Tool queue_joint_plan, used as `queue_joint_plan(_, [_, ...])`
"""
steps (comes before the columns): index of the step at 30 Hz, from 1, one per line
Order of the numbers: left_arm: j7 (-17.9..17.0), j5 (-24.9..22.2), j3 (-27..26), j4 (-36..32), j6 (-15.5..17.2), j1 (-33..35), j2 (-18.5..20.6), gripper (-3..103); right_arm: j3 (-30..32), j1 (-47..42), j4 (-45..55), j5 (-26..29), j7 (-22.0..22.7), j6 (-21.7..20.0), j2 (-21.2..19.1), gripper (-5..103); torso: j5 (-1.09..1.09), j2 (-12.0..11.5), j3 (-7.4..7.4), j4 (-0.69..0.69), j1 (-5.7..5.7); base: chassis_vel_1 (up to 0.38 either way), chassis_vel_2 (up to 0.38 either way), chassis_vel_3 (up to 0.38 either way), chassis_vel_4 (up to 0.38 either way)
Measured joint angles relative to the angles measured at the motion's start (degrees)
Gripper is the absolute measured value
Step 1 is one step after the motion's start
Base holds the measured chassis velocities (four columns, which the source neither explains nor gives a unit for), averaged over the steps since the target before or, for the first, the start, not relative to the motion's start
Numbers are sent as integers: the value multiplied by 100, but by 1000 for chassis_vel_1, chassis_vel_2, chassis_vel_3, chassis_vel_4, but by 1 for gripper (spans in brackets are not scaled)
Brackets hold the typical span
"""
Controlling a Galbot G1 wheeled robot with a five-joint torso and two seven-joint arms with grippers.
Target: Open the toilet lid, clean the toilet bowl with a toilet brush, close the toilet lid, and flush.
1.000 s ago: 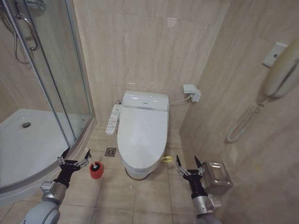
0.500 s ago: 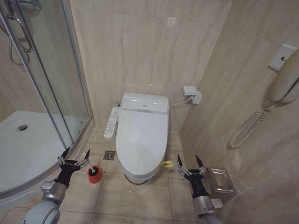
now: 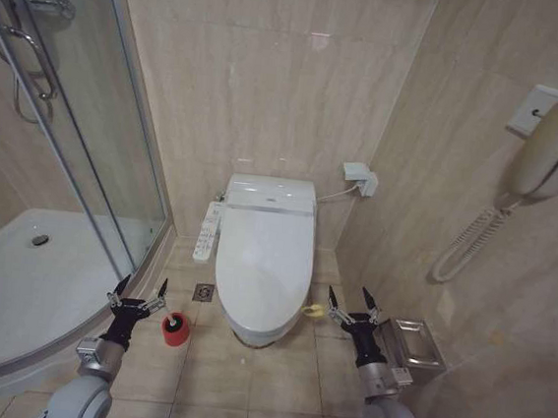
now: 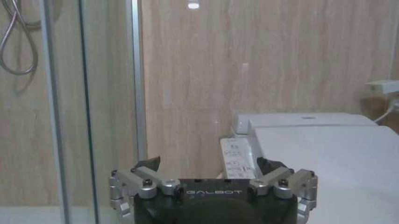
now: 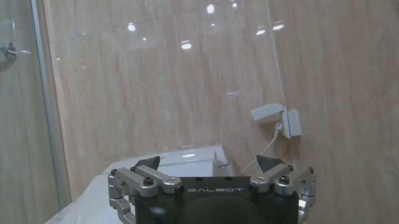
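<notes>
We note the toilet lid is down, lying flat and closed over the toilet bowl, of which we see just a sliver of the front lip under the lid's front edge. A yellow loop sticks out at the lid's front right edge, on the floor side. Our left gripper hangs low at the left of the toilet, fingers spread wide and holding nothing, just beside a small red holder that stands on the tiled floor between that gripper and the toilet's base. We cannot make out the brush's head at the holder, only its handle. Our right gripper hangs low at the right of the toilet, also spread wide and empty, its nearer fingertip close to the yellow loop; whether they touch we cannot tell. A metal box is mounted on the right wall, just beyond the right gripper. From the left wrist we see the left gripper open in front of the closed lid and a white control panel at the toilet's side, with the glass shower door next to it. From the right wrist we see the right gripper open, facing the back wall.
</notes>
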Motion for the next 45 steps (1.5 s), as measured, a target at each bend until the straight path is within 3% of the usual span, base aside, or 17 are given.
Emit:
queue_joint_plan(11, [0, 0, 0, 0, 0, 0, 0, 100, 25, 79, -79, -122, 264, 78, -24, 100, 0, -1, 0, 0, 0, -53, 73, 62, -52])
queue_joint_plan(22, [0, 0, 0, 0, 0, 0, 0, 100, -59, 39, -214, -821, 608, -12, -53, 100, 0, 0, 0, 1, 0, 3, -4, -5, 5])
queue_joint_plan(45, [0, 0, 0, 0, 0, 0, 0, 100, -296, 235, -1264, -1345, 661, 345, 34, 100, 0, 0, 0, 1, 0, 0, 0, 0, 0])
